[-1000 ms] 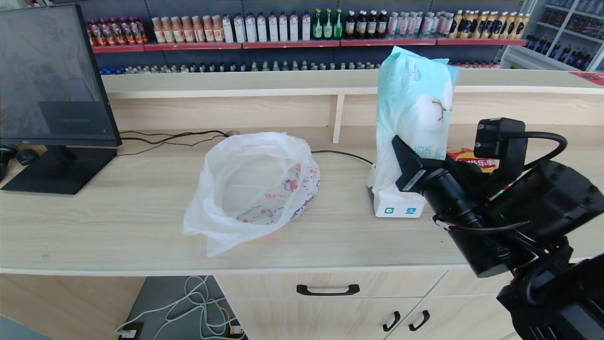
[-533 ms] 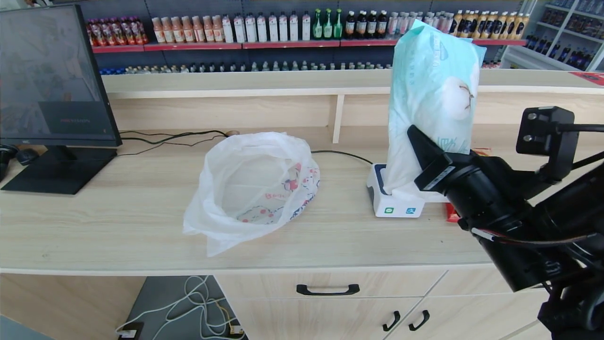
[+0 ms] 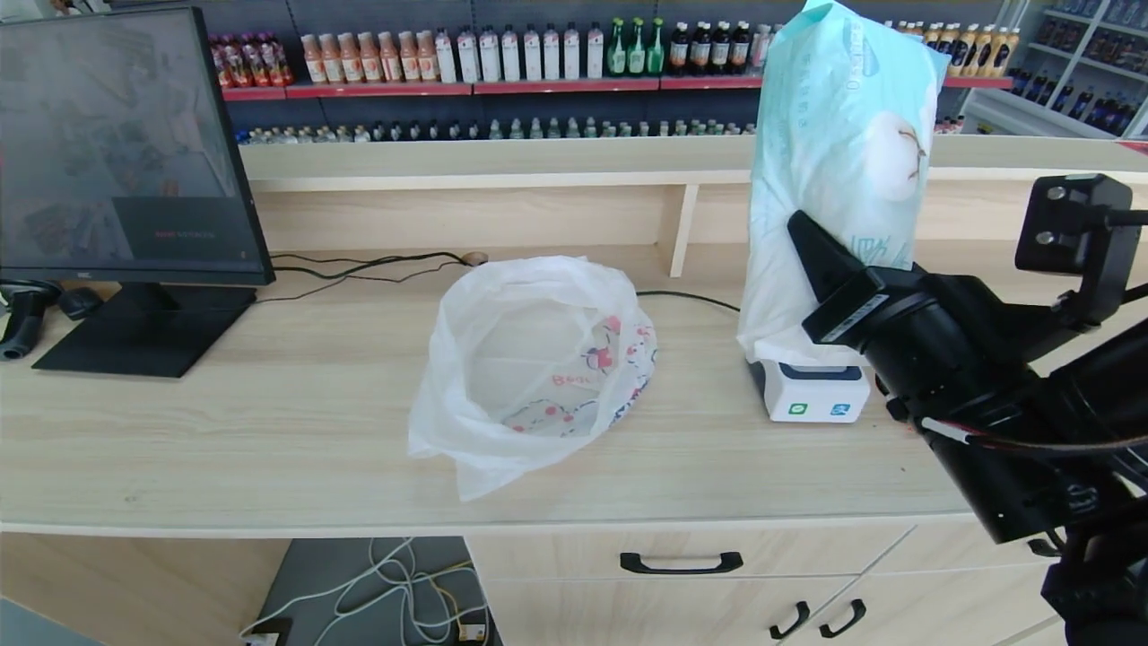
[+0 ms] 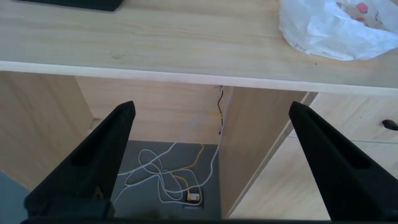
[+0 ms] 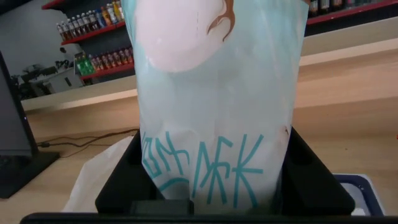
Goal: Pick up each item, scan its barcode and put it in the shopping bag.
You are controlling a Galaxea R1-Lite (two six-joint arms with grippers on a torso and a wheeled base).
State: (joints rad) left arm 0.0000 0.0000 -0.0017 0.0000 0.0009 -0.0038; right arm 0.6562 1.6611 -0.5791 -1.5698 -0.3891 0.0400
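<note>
Jaws of your right gripper clamp the pack, upright at right of frame, just above the scanner. Scan's on, I'd say; bagging's left, bag open mid-frame. Left gripper gapes wide, empty.

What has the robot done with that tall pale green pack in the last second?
The right gripper, shut on the pale green pack, has lifted it higher, its lower end now over the white scanner. The camera also swung, so everything slid rightwards in the picture. The shopping bag, scanner and monitor kept their places on the counter.
</note>
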